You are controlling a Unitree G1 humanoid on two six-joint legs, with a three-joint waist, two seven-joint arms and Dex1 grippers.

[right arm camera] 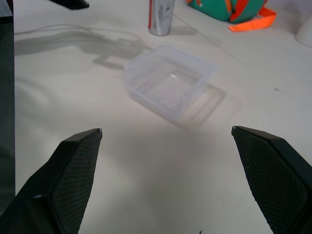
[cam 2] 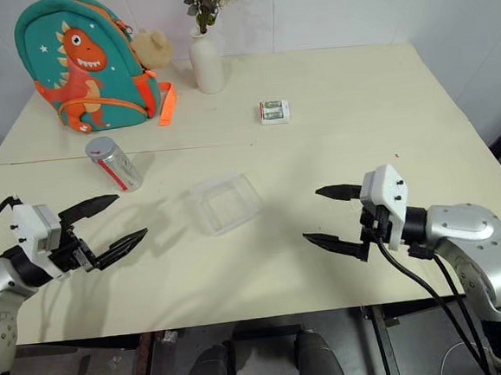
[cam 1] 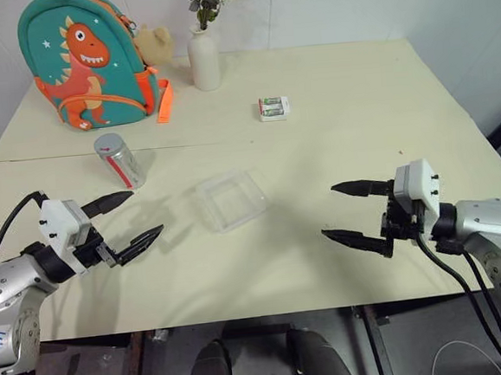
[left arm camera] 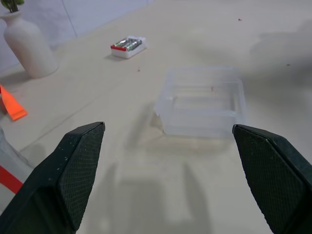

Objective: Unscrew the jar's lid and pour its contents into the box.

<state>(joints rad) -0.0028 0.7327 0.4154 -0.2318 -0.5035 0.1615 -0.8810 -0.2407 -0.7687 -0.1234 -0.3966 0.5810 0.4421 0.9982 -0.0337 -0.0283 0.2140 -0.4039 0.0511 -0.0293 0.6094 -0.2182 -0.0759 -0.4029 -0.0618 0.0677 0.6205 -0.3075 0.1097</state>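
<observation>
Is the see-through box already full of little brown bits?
No, the box is empty and bare inside, and the jar stands closed with its lid on.

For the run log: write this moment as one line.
left gripper: open, empty | right gripper: open, empty | silvery-grey cylindrical jar: lidded, upright | clear square plastic box: empty
</observation>
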